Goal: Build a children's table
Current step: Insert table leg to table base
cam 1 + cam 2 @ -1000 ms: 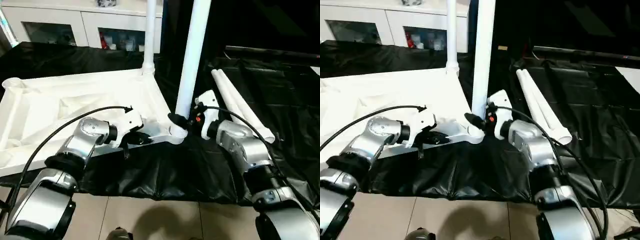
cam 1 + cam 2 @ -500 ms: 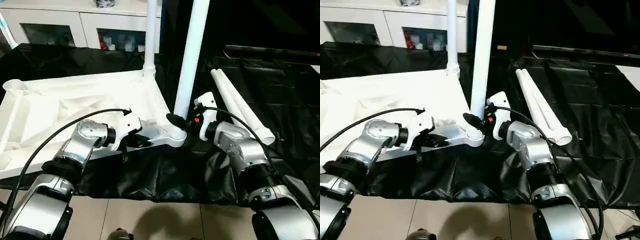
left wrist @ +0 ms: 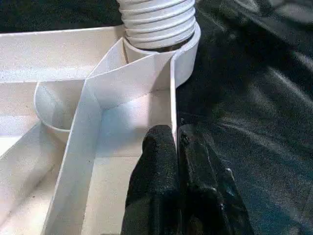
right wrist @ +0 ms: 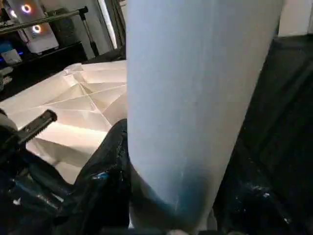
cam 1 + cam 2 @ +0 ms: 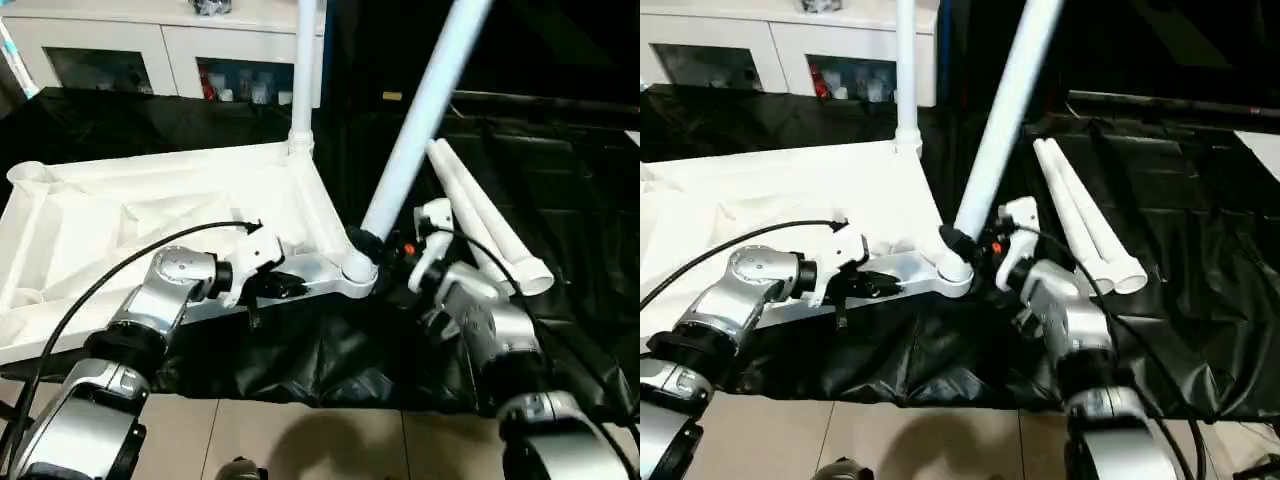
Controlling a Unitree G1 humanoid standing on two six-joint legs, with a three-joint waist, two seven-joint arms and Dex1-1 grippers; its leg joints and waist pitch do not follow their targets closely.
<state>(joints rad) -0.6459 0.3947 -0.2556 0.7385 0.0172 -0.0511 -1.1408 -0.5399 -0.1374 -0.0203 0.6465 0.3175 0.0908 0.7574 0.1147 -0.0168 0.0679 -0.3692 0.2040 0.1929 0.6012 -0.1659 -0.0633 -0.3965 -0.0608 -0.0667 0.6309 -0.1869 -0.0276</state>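
The upturned table top (image 5: 150, 215) fills the left of the black-covered bench (image 5: 560, 180), its raised rim and inner ribs leaving only shallow pockets. One leg (image 5: 301, 70) stands upright in the far corner socket; another leg (image 5: 425, 110) slants up to the right from the near corner socket (image 5: 358, 272), crossing the gap between them. Two loose legs (image 5: 490, 225) lie just right of it. Beyond them the black cloth lies bare. A white cabinet (image 5: 160, 50) closes off the back.

Our silver left forearm (image 5: 160, 300) reaches inward, its black two-fingered left gripper (image 3: 175, 142) with jaws pinched together. Our right gripper (image 5: 385, 245) has jaws clamped halfway, its silver right forearm (image 5: 495, 335) angled forward.
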